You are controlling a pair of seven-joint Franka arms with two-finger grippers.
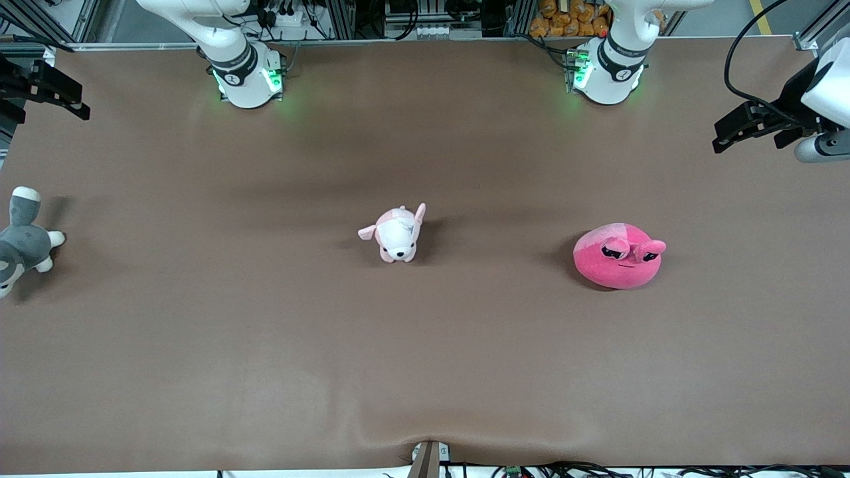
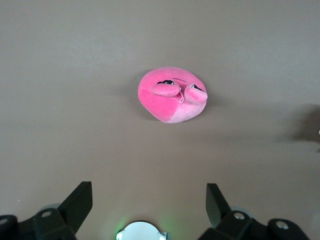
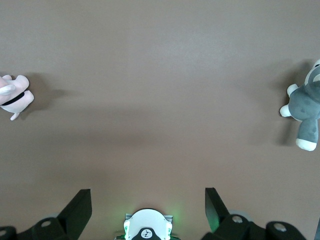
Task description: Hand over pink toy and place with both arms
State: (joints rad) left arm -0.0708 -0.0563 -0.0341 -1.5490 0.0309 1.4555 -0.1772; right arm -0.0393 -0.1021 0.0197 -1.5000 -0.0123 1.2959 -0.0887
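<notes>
From the front, the pink toy lies on the brown counter toward the left arm's end, well apart from the puppy plush at the middle. The left gripper and right gripper hang high at the counter's two ends.

In the left wrist view, the jaws stand wide open and empty over the toy. It looks soft and light; I would pinch across its round body.

In the right wrist view, the jaws are also wide and empty, the grey plush nearby.
</notes>
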